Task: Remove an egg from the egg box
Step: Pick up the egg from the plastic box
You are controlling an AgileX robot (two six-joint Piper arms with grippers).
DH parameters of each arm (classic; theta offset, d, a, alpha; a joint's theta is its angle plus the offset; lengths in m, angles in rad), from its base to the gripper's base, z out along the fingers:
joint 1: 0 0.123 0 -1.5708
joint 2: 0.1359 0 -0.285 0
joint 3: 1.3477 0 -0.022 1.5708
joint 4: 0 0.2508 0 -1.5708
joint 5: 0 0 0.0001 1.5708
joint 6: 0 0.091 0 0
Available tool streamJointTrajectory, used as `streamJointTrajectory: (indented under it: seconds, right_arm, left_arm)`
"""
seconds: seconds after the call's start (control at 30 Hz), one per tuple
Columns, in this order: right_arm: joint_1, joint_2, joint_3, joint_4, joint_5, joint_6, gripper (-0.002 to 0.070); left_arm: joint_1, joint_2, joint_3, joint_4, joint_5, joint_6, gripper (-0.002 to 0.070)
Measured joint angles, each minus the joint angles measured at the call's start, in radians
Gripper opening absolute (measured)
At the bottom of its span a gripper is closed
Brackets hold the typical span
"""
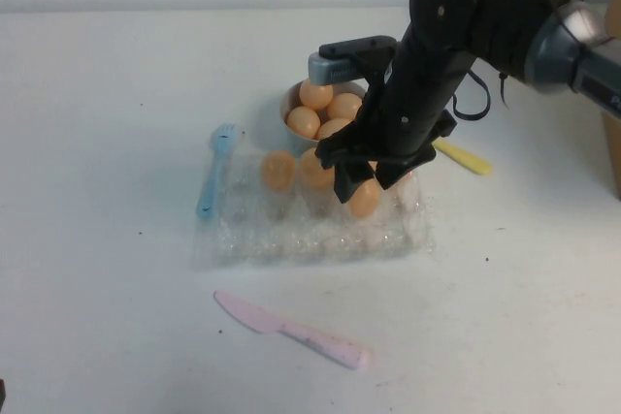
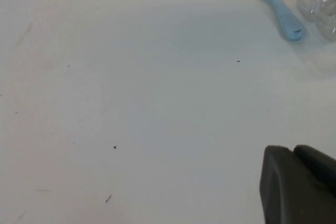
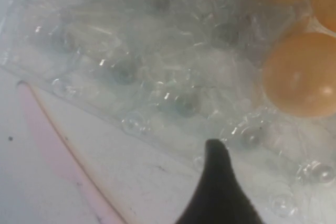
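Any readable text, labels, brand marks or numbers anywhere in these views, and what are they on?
None: no text shows on the egg box, the eggs, the bowl, the plastic utensils or the right end effector.
A mark at the right arm's edge is cut off and unreadable.

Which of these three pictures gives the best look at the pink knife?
The high view: the whole pink knife lies on the table in front of the egg box. The right wrist view catches only part of it as a blurry strip. The left wrist view misses it entirely.
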Motion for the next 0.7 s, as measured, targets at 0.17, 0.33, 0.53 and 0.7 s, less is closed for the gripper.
streamJointTrajectory:
  seconds: [0.17,0.33,0.53,0.7]
  right_arm:
    - [0.0,0.066,-0.074,-0.021,0.015,0.051,0.042]
    - [0.0,0.12,-0.182,-0.041,0.017,0.072,0.0419]
    - [0.0,0.127,-0.2,-0.069,0.017,0.081,0.0419]
    - [0.0,0.129,-0.2,-0.083,0.017,0.082,0.0401]
  left_arm:
    - [0.0,0.0,0.0,0.0,0.0,0.0,-0.0003]
    - [0.0,0.0,0.0,0.0,0.0,0.0,-0.0003]
    - [0.0,0.0,0.0,0.0,0.0,0.0,-0.0003]
    - [0.0,0.0,0.0,0.0,0.0,0.0,-0.0003]
